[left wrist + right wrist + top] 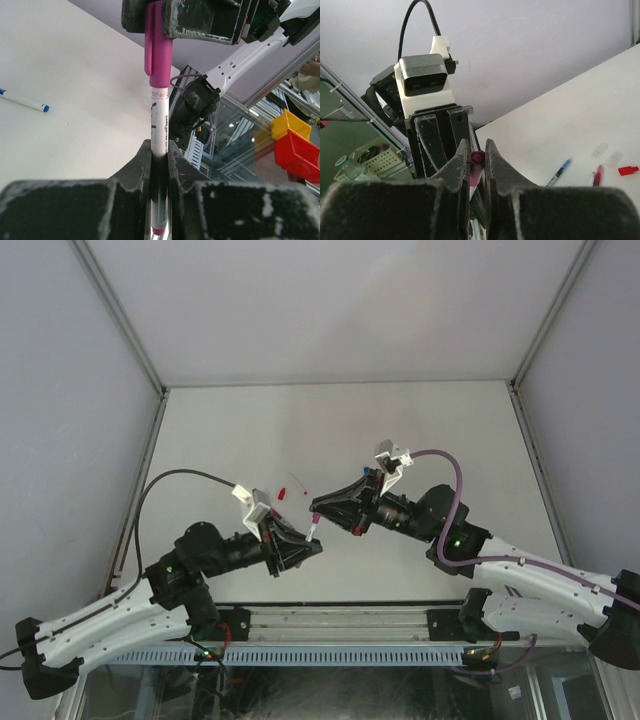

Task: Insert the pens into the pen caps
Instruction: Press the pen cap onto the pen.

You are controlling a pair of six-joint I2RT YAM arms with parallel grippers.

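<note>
A white-barrelled pen (159, 122) with a magenta end stands upright in my left gripper (159, 146), which is shut on its barrel. The pen's top end sits inside a magenta pen cap (159, 55). My right gripper (476, 146) is shut on that pen cap (476, 164); in the left wrist view its fingers (200, 17) clamp the cap from above. In the top view the two grippers meet tip to tip above the table's near middle, left gripper (308, 540) below right gripper (318, 508), with the pen (314, 530) between them.
A blue-tipped pen (560, 171), a red pen (596, 175) and a red cap (628, 170) lie on the white table (400, 430) beyond the grippers. The blue-tipped pen (23, 101) also shows at the left of the left wrist view. Grey walls enclose the table.
</note>
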